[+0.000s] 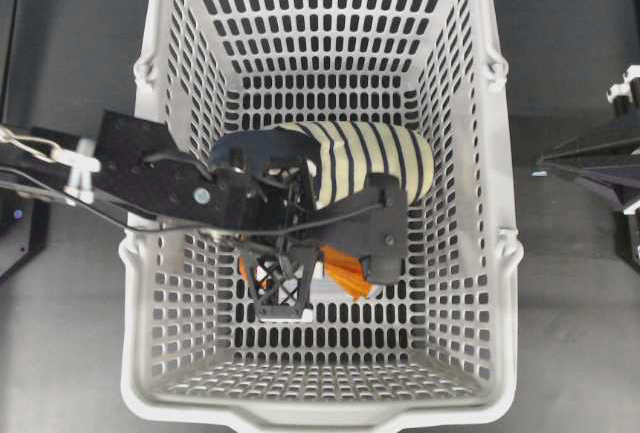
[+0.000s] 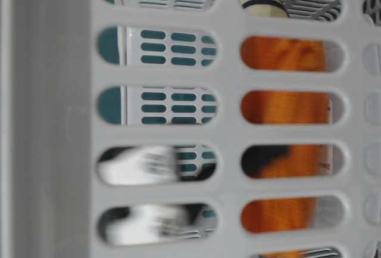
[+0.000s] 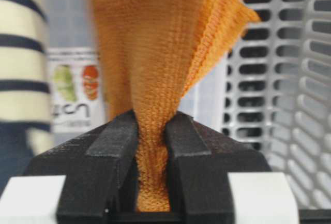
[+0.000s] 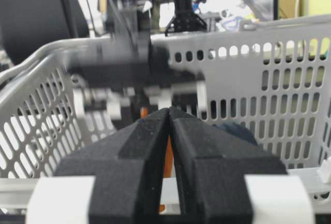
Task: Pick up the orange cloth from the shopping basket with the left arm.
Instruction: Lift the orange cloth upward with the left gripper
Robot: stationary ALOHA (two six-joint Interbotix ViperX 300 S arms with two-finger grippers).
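The orange cloth [image 3: 155, 43] hangs bunched between my left gripper's [image 3: 151, 123] jaws, which are shut on its lower fold. From overhead, the left gripper [image 1: 330, 268] reaches down inside the grey shopping basket [image 1: 150, 253], and a bit of the cloth [image 1: 348, 273] shows beneath it. The table-level view shows the cloth [image 2: 286, 109] through the basket's slots [image 2: 226, 73], with blurred white gripper tips [image 2: 143, 165] beside it. My right gripper [image 4: 169, 111] is shut and empty, outside the basket [image 4: 289, 79] at the overhead view's right edge [image 1: 545, 165].
A navy-and-cream striped slipper [image 1: 370, 158] lies in the basket just behind the left gripper and shows at the left of the left wrist view [image 3: 20, 53]. A white packet with fruit pictures [image 3: 75, 94] lies behind the cloth. Basket walls [image 3: 279, 79] are close on all sides.
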